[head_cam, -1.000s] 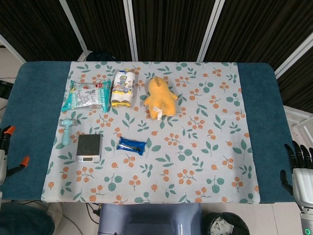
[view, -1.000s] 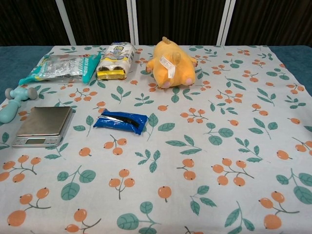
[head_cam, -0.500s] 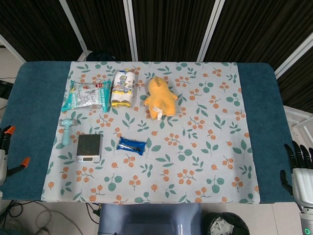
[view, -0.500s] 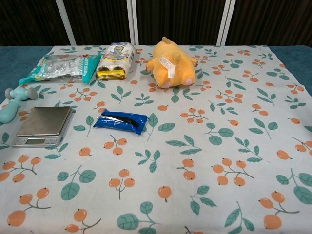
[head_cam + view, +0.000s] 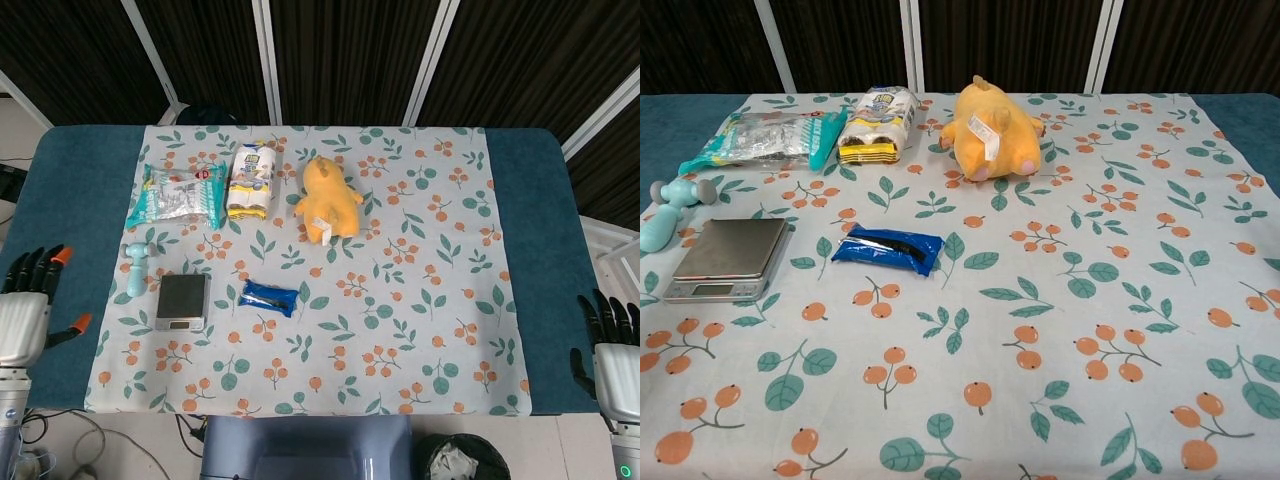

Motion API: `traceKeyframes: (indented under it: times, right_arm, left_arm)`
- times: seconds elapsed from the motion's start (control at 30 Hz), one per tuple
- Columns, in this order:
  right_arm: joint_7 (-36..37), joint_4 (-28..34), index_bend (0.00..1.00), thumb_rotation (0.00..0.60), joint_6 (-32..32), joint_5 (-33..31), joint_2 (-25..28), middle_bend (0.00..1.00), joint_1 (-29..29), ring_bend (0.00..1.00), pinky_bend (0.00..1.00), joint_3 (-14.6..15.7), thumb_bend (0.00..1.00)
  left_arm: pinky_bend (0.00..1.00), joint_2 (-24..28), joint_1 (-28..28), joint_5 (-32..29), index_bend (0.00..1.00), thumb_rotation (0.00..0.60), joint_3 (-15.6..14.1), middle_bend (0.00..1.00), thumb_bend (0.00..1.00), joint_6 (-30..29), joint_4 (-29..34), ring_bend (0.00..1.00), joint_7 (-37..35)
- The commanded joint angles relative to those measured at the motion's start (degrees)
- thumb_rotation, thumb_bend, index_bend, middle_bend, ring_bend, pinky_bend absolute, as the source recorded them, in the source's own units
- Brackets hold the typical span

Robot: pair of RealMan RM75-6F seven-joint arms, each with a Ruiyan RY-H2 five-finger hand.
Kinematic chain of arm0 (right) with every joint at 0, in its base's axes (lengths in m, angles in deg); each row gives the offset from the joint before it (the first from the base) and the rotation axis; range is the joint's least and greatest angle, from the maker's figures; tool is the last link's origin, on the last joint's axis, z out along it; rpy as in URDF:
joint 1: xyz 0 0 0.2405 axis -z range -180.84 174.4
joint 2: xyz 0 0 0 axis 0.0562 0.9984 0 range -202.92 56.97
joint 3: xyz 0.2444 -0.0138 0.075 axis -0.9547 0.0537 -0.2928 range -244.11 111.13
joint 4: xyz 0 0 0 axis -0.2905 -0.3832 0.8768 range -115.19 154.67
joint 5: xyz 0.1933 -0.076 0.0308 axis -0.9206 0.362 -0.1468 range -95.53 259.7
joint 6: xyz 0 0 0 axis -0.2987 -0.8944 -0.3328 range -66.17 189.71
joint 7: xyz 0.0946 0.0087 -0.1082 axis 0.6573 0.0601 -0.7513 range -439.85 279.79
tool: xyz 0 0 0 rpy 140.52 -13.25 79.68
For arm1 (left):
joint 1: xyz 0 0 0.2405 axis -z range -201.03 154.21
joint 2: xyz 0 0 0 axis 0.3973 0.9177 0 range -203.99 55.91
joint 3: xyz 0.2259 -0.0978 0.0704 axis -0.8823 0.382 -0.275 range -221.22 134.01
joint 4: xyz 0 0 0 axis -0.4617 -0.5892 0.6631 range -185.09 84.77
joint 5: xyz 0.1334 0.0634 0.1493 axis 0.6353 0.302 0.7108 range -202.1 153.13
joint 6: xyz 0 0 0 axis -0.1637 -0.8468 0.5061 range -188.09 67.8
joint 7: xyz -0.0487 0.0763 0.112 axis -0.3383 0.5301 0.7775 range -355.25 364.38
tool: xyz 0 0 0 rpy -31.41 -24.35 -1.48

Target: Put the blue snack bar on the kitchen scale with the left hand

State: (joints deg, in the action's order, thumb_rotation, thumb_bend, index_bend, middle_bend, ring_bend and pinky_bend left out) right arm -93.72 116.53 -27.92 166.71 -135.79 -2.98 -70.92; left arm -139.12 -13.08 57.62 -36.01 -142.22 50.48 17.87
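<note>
The blue bar (image 5: 269, 297) is lying flat on the table (image 5: 535, 200) near its front-left part, just right of the scale (image 5: 182, 301), not touching it. The left hand (image 5: 24, 320) is moving in at the left edge, fingers spread, holding nothing. The right hand (image 5: 612, 360) is hanging beyond the front-right corner, fingers apart.

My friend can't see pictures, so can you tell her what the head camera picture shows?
A blue snack bar lies on a flowery tablecloth, just right of a small kitchen scale with nothing on it. Behind them are a yellow plush toy, two snack packs and a light blue toy. The left hand is moving in and the right hand waits, both open, at the table's edges.
</note>
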Motion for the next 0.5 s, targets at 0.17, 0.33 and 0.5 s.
traceKeyframes:
  times: [0.17, 0.33, 0.5]
  right_arm:
    - [-0.01, 0.08, 0.06, 0.600, -0.35, -0.01, 0.05, 0.03, 0.10, 0.00, 0.00, -0.12, 0.56]
    - [0.11, 0.15, 0.06, 0.600, -0.45, -0.09, 0.14, 0.03, 0.16, 0.01, 0.00, -0.16, 0.56]
    - [0.17, 0.10, 0.06, 0.600, -0.32, -0.22, 0.14, 0.03, 0.12, 0.00, 0.00, -0.19, 0.56]
  left_arm:
    - [0.08, 0.76, 10.69, -7.92, 0.06, 0.600, 3.42, 0.06, 0.13, 15.09, 8.35, 0.01, 14.27]
    - [0.08, -1.94, 16.51, -16.13, 0.06, 0.600, 4.98, 0.10, 0.13, 20.66, 9.16, 0.01, 23.27]
    - [0.14, -8.19, 21.76, -22.90, 0.06, 0.600, 5.52, 0.11, 0.13, 23.11, 6.14, 0.05, 29.62]
